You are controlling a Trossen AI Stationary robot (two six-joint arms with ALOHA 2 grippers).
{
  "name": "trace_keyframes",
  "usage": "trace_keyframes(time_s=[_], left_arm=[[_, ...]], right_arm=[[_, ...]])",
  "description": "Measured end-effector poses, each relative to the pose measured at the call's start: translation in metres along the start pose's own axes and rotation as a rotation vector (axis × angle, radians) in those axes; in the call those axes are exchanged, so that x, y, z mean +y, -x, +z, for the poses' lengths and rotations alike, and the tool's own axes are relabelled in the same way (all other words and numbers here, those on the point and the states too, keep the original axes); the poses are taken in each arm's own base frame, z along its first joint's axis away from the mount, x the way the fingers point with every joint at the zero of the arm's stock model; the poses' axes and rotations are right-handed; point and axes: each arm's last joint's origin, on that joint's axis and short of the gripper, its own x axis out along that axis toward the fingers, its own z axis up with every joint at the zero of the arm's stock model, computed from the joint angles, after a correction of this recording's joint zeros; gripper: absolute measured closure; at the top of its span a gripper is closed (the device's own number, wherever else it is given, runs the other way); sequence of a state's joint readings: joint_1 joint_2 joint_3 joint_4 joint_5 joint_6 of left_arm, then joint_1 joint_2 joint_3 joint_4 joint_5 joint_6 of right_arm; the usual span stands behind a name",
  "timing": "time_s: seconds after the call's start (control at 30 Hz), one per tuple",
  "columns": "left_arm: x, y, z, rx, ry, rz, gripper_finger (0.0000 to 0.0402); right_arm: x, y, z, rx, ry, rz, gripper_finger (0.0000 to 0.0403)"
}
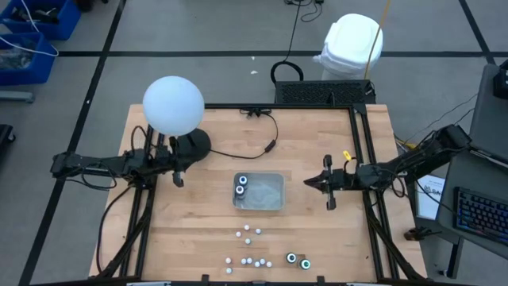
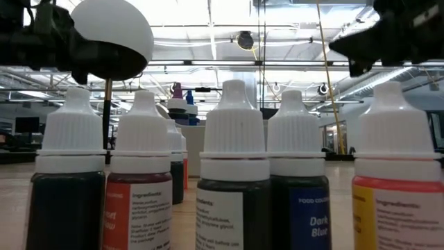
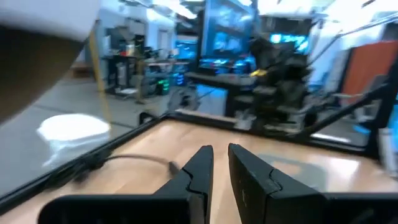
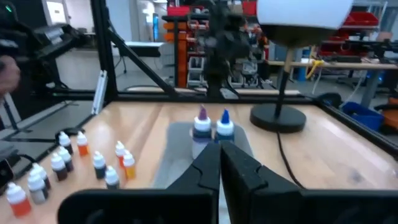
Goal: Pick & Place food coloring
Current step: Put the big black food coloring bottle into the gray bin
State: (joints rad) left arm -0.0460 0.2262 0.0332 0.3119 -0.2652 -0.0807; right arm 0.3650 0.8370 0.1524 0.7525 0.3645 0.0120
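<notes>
From above we see only white caps of the food coloring (image 1: pixel 248 246) near the bench's (image 1: pixel 317 238) front edge, two in the tray (image 1: pixel 270 193); the low view reveals labels. Our right hand (image 1: pixel 311 183) hovers clenched, empty, beside the tray; the left hand (image 1: pixel 179 182) waits nearly closed, empty.

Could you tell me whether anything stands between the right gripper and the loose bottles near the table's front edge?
Nothing visible does. The right gripper hangs beside the tray, and bare wood lies between it and the loose bottles. The tray sits off to one side, not across that path.
</notes>
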Motion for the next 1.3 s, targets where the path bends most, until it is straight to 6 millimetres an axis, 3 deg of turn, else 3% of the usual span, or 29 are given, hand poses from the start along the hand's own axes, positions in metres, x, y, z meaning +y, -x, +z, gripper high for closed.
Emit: trace_keyframes(time_s=[0.13,0.23,0.4,0.53,0.67,0.9,1.07,1.3], left_arm=[[-0.008,-0.010,0.028,0.016,0.011,-0.076,0.0346],[-0.019,-0.029,0.049,0.069,-0.012,-0.109,0.0346],[-0.054,-0.084,0.077,0.182,-0.117,-0.178,0.0346],[-0.089,-0.131,0.082,0.269,-0.169,-0.197,0.0346],[-0.128,-0.174,0.075,0.347,-0.233,-0.261,0.0346],[-0.198,-0.228,0.054,0.597,-0.338,-0.346,0.0332],[-0.242,-0.254,0.035,0.721,-0.350,-0.480,0.0278],[-0.285,-0.271,0.004,0.786,-0.287,-0.575,0.0181]], right_arm=[[-0.005,0.004,-0.010,0.024,0.010,-0.016,0.0402],[-0.006,0.005,-0.012,0.028,0.045,-0.023,0.0402],[-0.008,0.004,-0.011,0.024,0.073,-0.005,0.0402],[-0.009,0.005,-0.010,0.012,0.074,0.024,0.0402],[-0.009,0.005,-0.010,0.015,0.075,0.037,0.0402],[-0.008,0.005,-0.013,0.043,0.055,0.050,0.0402],[-0.008,0.005,-0.016,0.073,0.041,0.049,0.0401],[-0.009,0.008,-0.019,0.050,0.030,0.048,0.0401]])
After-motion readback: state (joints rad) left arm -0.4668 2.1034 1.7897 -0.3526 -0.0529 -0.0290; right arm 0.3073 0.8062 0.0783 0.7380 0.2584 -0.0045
